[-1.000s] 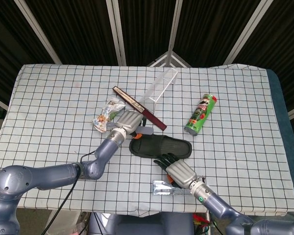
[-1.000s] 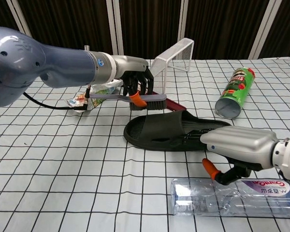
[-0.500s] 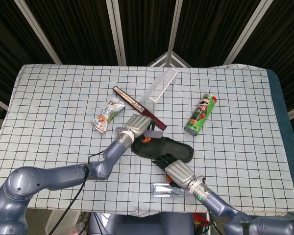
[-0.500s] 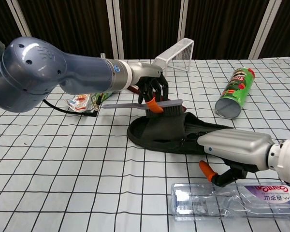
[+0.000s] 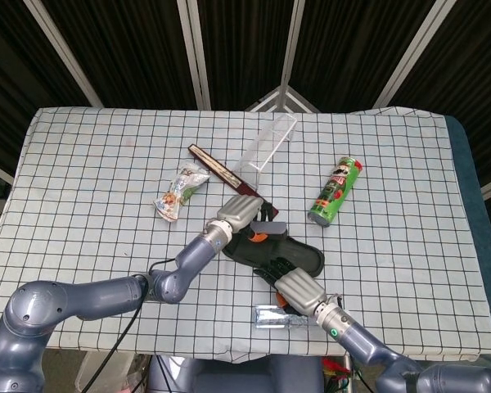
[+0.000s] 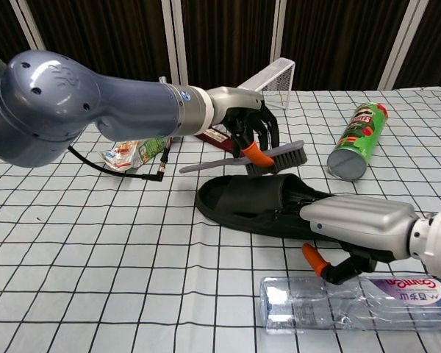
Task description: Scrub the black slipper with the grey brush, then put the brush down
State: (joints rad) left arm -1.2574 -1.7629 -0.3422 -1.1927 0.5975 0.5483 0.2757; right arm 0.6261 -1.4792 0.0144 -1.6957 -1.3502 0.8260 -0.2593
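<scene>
Gripping grey brush (image 6: pixel 259 157), left hand (image 6: pixel 251 126) above black slipper (image 6: pixel 261 205); chest view shows right hand (image 6: pixel 356 228) curled, empty

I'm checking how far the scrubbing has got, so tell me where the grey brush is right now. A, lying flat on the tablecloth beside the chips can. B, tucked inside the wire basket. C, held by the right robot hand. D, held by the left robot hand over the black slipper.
D: the left robot hand grips the grey brush with its bristles over the black slipper, while the right robot hand rests at the slipper's near edge.
</scene>
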